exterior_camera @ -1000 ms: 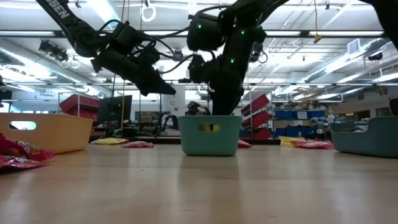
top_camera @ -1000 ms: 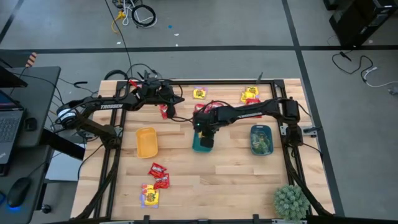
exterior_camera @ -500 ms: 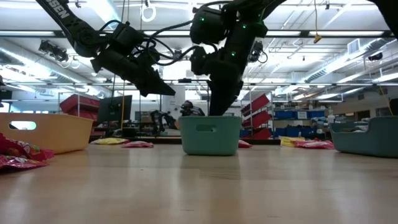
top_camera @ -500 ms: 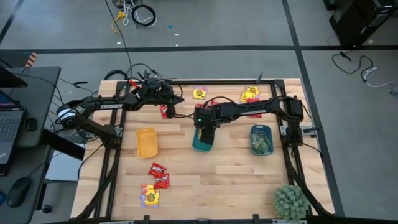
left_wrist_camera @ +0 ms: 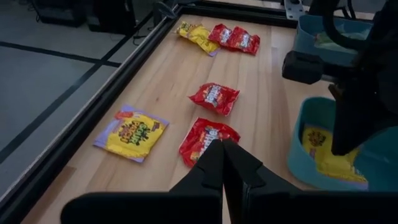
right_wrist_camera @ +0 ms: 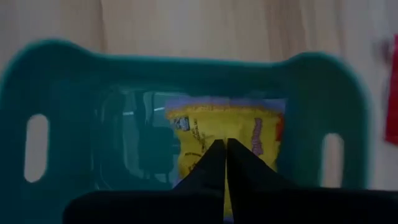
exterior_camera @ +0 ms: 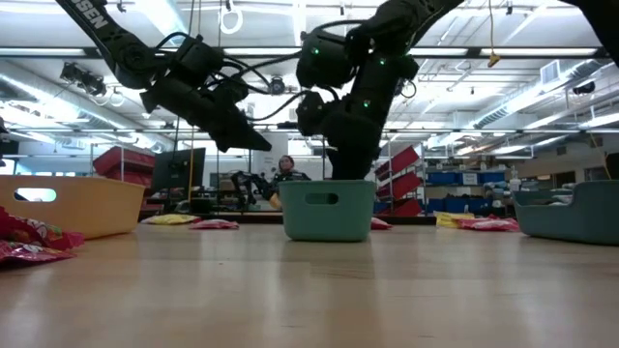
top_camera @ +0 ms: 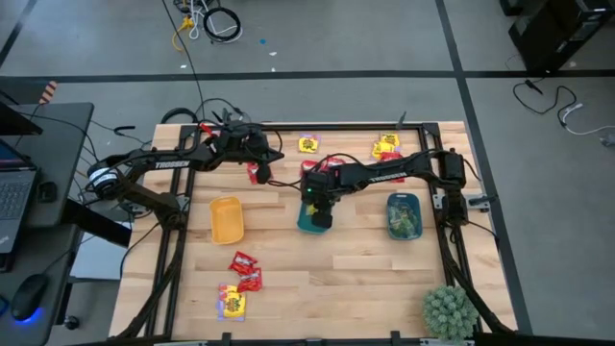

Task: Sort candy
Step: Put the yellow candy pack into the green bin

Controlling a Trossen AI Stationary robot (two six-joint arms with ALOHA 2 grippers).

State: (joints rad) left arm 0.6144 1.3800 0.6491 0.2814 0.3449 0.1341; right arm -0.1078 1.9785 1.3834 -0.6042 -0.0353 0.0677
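Since a moment ago, the right gripper (right_wrist_camera: 221, 149), fingers pressed together and empty, has stayed low over the middle teal tray (top_camera: 312, 219), where a yellow candy packet (right_wrist_camera: 217, 140) now lies, while the left gripper (left_wrist_camera: 222, 163), likewise closed, hovers over red candy (left_wrist_camera: 206, 138) at the far side.

White "TROSSEN" lettering is showing along the left arm (top_camera: 168, 163) in the high view. In the low view only the tail of that word, roughly "SEN", is showing in white on the same arm at the upper left. Print on the yellow candy packet (right_wrist_camera: 224, 134) in the teal tray (right_wrist_camera: 186, 68) and on the red packets (left_wrist_camera: 214, 98) on the table is not reading clearly.
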